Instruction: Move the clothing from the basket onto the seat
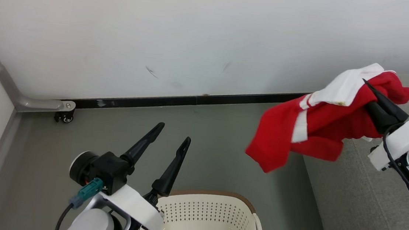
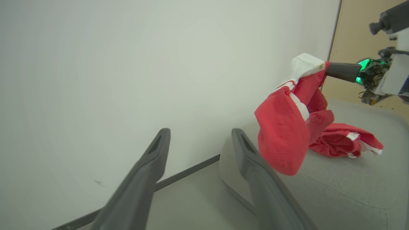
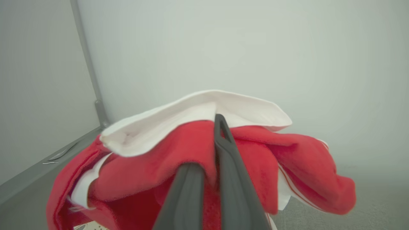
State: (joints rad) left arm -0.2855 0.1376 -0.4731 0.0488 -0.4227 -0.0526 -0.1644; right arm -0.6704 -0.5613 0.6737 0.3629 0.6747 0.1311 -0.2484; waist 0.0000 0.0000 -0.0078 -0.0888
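In the head view my right gripper [image 1: 371, 93] is shut on a bright red garment with white trim [image 1: 318, 128], which hangs in the air over the left edge of the grey seat [image 1: 366, 210]. The right wrist view has the two dark fingers [image 3: 223, 153] pinched into the red and white cloth [image 3: 153, 163]. In the left wrist view a second red garment [image 2: 345, 143] lies crumpled on the seat [image 2: 335, 195], behind the hanging one [image 2: 281, 137]. My left gripper [image 1: 173, 133] stands open and holds nothing above the cream-white basket [image 1: 212, 195], whose visible part shows no cloth.
A white wall with a black baseboard [image 1: 191, 101] runs behind. A grey rail with a small caster [image 1: 65, 117] sits at the left corner. Grey floor [image 1: 223, 153] lies between basket, wall and seat.
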